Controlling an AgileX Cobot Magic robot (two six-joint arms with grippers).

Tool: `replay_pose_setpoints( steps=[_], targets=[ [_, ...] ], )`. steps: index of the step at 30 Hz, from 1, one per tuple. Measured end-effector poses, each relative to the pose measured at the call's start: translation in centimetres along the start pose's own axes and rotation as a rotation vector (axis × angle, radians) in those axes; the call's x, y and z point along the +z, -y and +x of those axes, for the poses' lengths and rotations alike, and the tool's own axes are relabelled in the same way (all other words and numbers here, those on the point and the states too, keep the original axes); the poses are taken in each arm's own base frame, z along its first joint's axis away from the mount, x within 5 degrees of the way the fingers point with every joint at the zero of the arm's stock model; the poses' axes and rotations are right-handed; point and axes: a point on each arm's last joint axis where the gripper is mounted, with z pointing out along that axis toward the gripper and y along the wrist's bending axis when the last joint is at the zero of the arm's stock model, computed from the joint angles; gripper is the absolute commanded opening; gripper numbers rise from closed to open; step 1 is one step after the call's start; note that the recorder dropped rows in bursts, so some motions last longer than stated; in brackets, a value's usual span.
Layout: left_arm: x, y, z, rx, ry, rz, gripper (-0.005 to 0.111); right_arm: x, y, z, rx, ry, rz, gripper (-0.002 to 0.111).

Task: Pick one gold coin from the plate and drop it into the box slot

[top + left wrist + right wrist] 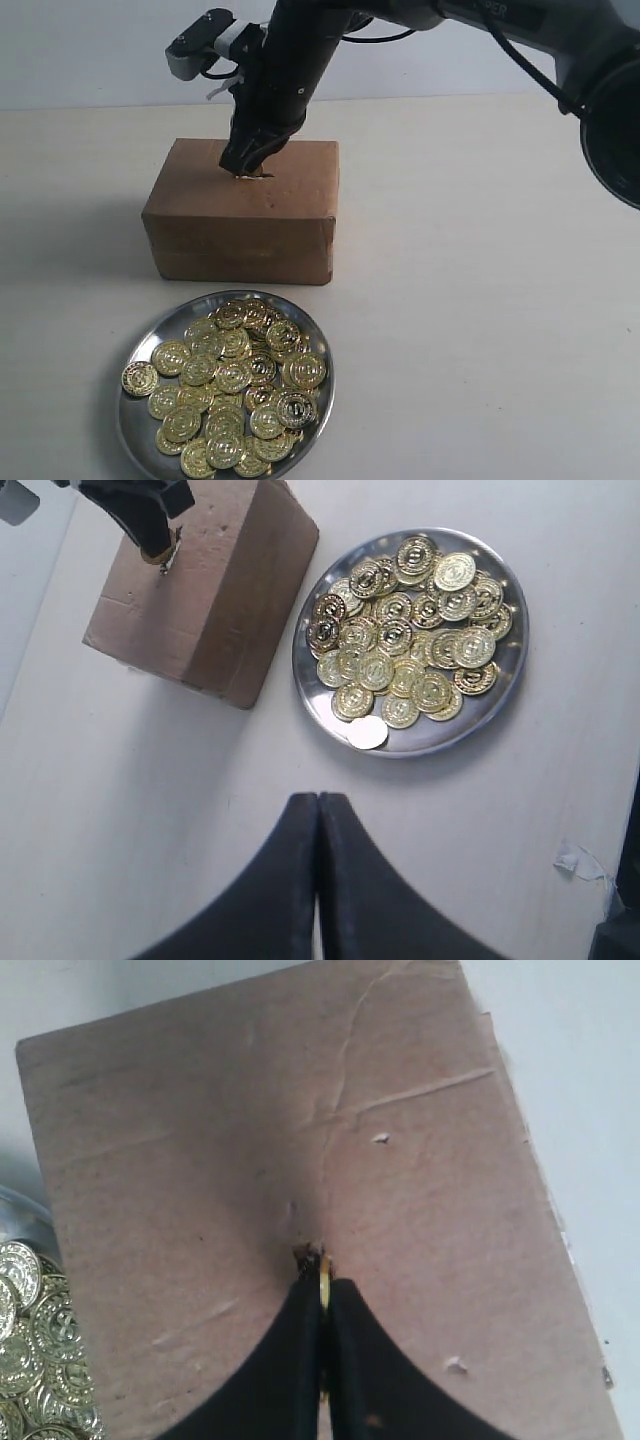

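The brown cardboard box [240, 215] stands behind the round silver plate [321, 345], which is heaped with several gold coins [235, 385]. My right gripper [246, 168] reaches across to the box top and is shut on one gold coin [325, 1278] held edge-on. The coin's edge pokes out between the black fingertips, right at the ragged dark box slot [303, 1253]. The left gripper [317, 798] hangs over bare table near the plate [505, 685], shut with nothing between its fingers. The box [215, 590] and the right gripper [160, 552] at the slot also show in the left wrist view.
A white table [480, 300] carries everything. One pale coin [367, 733] lies on the plate's rim nearest the left gripper. A small scrap of white tape [578, 860] sticks to the table. The right arm's black links [560, 60] cross the upper right of the exterior view.
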Motion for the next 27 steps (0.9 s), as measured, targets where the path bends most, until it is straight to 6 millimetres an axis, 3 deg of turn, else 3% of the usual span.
replay_pose_setpoints(
  steps=[4, 7, 10, 12, 15, 16, 19, 24, 27],
  targets=[
    [0.0, 0.0, 0.0, 0.003, 0.002, 0.002, 0.0, 0.7, 0.1, 0.2, 0.002, -0.008, -0.001, 0.004],
    [0.0, 0.0, 0.0, 0.003, 0.002, 0.002, 0.0, 0.7, 0.2, 0.2, 0.0, -0.01, 0.002, 0.024],
    [-0.2, 0.1, 0.0, 0.003, 0.007, -0.003, 0.0, 0.7, 0.2, 0.2, 0.002, -0.014, 0.007, 0.036],
    [-0.2, 0.1, 0.0, 0.003, 0.007, -0.003, 0.0, 0.5, 0.2, 0.2, 0.013, -0.012, 0.011, 0.034],
    [-0.2, 0.1, 0.0, 0.0, 0.007, -0.003, 0.0, -0.9, 0.1, 0.0, 0.033, -0.007, 0.038, 0.008],
    [-0.2, 0.1, 0.1, -0.019, 0.009, -0.005, 0.0, -1.9, 0.1, -0.2, 0.039, -0.005, 0.054, 0.001],
    [-0.7, 0.3, 0.0, -0.118, 0.059, -0.02, 0.0, -6.7, -0.7, -0.7, 0.056, 0.029, 0.101, 0.0],
    [-1.7, 1.4, 0.0, -0.298, 0.276, -0.053, 0.0, -17.7, -3.7, -1.6, 0.095, 0.241, 0.165, 0.0],
    [-1.7, 2.3, 0.4, -0.349, 0.409, -0.063, 0.0, -24.4, -6.8, -0.5, 0.09, 0.389, 0.189, 0.0]
  ],
)
